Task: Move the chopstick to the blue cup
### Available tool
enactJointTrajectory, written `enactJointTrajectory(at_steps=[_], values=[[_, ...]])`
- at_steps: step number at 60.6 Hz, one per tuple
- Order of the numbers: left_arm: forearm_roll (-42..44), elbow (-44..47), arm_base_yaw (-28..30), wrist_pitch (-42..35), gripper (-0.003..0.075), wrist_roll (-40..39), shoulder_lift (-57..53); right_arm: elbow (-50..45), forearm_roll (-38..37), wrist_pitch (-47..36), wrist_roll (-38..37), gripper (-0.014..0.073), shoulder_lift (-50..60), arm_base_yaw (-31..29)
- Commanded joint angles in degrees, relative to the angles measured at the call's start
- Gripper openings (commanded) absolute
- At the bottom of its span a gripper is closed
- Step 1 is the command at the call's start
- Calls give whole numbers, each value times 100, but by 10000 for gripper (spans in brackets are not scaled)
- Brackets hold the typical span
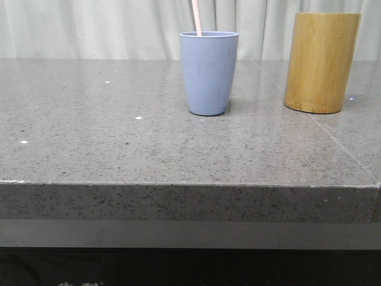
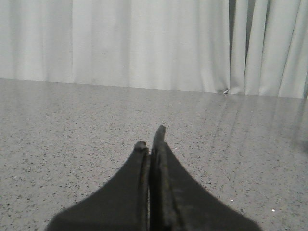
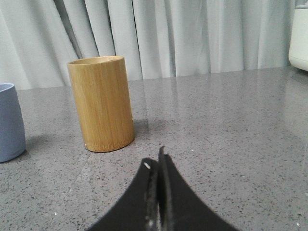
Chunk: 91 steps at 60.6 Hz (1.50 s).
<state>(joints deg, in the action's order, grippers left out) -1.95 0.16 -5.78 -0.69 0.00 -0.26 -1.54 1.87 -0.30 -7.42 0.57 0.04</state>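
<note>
The blue cup [image 1: 208, 72] stands upright in the middle of the grey stone table. A pale pink chopstick [image 1: 196, 18] sticks up out of it and leaves the front view at the top. The cup's edge also shows in the right wrist view [image 3: 9, 122]. Neither gripper shows in the front view. My left gripper [image 2: 150, 139] is shut and empty, low over bare table. My right gripper [image 3: 155, 159] is shut and empty, a short way in front of the bamboo cylinder [image 3: 101, 103].
The yellow-brown bamboo cylinder [image 1: 321, 62] stands to the right of the blue cup. The table's front edge [image 1: 190, 185] runs across the front view. A white object [image 3: 299, 38] shows at the edge of the right wrist view. White curtains hang behind.
</note>
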Motion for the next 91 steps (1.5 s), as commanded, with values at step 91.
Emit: enactJointTrajectory(at_steps=[91], values=[[-9, 73, 17, -440, -19, -65, -125, 21, -187, -527, 56, -67, 124, -37]])
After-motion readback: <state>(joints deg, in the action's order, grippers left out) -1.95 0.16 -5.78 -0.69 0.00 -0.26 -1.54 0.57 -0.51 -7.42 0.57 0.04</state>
